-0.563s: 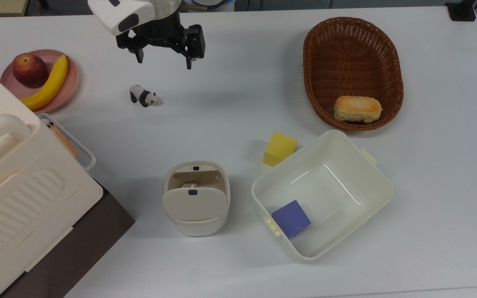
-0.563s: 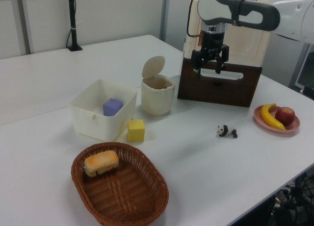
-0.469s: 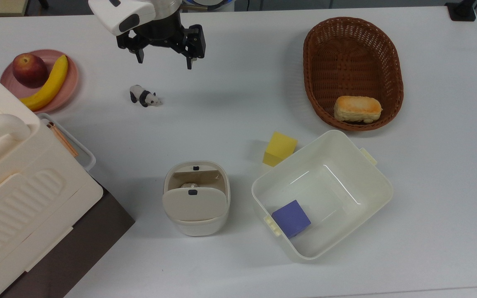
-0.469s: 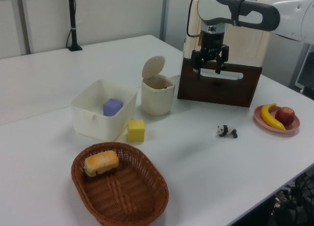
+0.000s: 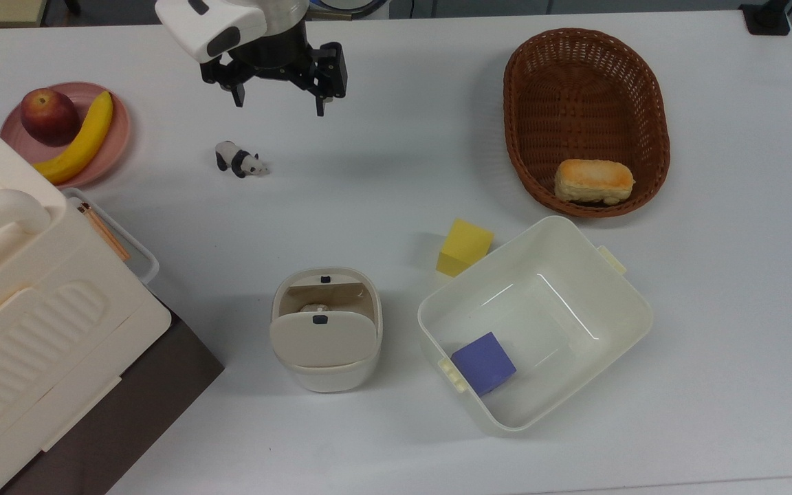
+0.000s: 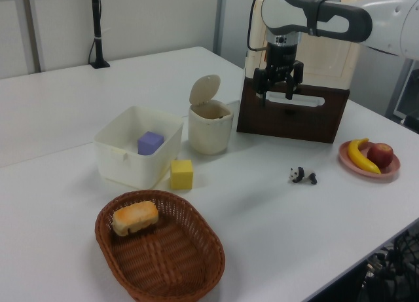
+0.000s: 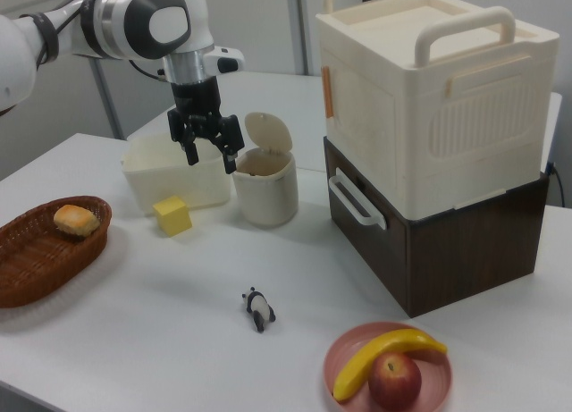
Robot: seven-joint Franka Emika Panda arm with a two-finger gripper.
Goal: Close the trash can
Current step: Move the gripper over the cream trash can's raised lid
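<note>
One arm: the white Panda reaches in from the top edge of the top view, wrist pointing down over the table (image 5: 382, 172).
Gripper: the gripper (image 5: 279, 104) hangs in the air with its two black fingers spread apart and nothing between them; in the left view it sits at (image 6: 277, 91), in the right view at (image 7: 210, 148).
Trash can: the trash can (image 5: 326, 330) stands near the lower middle of the top view, well apart from the gripper; its lid (image 6: 204, 89) is tipped up on its hinge and the mouth is uncovered.
Neighbours: the white tub (image 5: 616, 330) holding a purple cube (image 5: 483, 362) stands just beside the can on the top view's right; a yellow cube (image 5: 465, 246) sits by the tub's corner.
Left side: the cream box (image 5: 31, 330) on a dark brown base (image 7: 447, 251) stands near the can on the top view's left.
Open room: bare tabletop lies between gripper and can, with a toy panda (image 5: 239, 159) off to the top view's left of that stretch.
Far edges: a wicker basket (image 5: 526, 89) with a bread roll (image 5: 593, 181) sits at the top view's upper right; a pink plate (image 5: 117, 137) with an apple (image 5: 49, 115) and a banana (image 5: 83, 141) at the upper left.
</note>
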